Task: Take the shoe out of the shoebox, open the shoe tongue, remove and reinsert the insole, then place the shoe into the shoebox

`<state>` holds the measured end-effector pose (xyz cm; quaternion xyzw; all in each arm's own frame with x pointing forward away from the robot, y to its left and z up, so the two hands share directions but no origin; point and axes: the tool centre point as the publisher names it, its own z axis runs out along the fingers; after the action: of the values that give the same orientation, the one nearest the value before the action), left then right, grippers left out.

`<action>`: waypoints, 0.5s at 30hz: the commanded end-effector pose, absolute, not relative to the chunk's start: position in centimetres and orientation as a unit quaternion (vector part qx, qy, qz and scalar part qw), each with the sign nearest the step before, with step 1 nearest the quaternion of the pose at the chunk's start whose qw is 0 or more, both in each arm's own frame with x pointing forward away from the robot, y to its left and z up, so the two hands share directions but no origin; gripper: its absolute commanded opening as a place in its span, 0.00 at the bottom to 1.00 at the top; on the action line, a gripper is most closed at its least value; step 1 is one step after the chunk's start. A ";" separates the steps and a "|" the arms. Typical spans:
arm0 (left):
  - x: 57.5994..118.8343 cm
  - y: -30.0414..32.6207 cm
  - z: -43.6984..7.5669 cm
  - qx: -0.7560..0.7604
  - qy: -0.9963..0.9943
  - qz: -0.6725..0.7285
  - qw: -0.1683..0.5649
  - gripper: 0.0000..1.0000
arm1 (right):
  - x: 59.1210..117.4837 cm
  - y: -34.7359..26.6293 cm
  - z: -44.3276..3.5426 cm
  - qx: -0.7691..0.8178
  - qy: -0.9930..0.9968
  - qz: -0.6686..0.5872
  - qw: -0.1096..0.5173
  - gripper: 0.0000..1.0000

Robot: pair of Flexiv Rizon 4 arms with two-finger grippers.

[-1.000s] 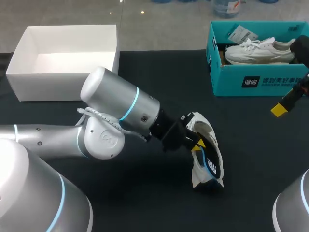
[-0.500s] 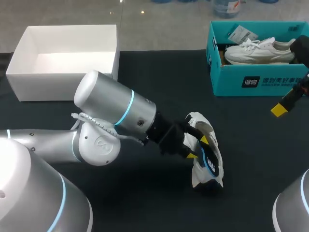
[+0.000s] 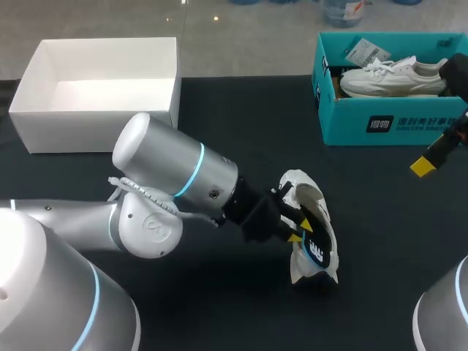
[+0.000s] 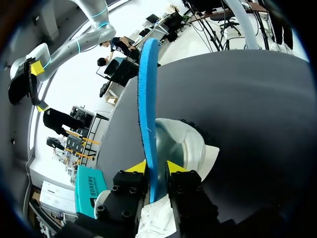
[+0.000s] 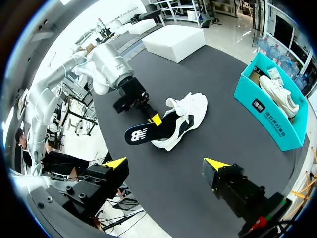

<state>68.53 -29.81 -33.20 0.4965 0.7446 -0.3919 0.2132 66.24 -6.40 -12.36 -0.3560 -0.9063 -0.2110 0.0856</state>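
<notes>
Jutting lengthwise from the shoe (image 5: 190, 106), insole (image 4: 147, 99) clenched in left pincer (image 4: 156, 166); right pincer (image 5: 166, 166) released.

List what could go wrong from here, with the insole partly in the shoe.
1. The left gripper pinches the insole by one thin edge only, so it may slip out or buckle.
2. Nothing holds the shoe down. The right gripper is open and well off to the side, so the shoe could slide or tip along with the insole.
</notes>
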 end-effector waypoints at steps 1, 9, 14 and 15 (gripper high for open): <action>68.9 -31.2 -33.8 0.496 0.749 -0.383 0.215 0.20 | 66.5 -6.3 -12.3 -0.356 -0.907 -0.209 0.088 1.00; 70.4 -30.7 -34.7 0.503 0.751 -0.361 0.230 0.00 | 66.5 -6.3 -12.3 -0.356 -0.907 -0.209 0.088 1.00; 71.3 -30.1 -35.4 0.506 0.752 -0.346 0.242 0.00 | 66.5 -6.3 -12.3 -0.356 -0.907 -0.209 0.088 1.00; 71.5 -30.0 -35.4 0.505 0.753 -0.343 0.243 0.00 | 66.5 -6.3 -12.3 -0.356 -0.907 -0.209 0.088 1.00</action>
<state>71.39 -29.98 -34.97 0.5073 0.7514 -0.3473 0.2397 66.24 -6.40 -12.36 -0.3559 -0.9063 -0.2110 0.0857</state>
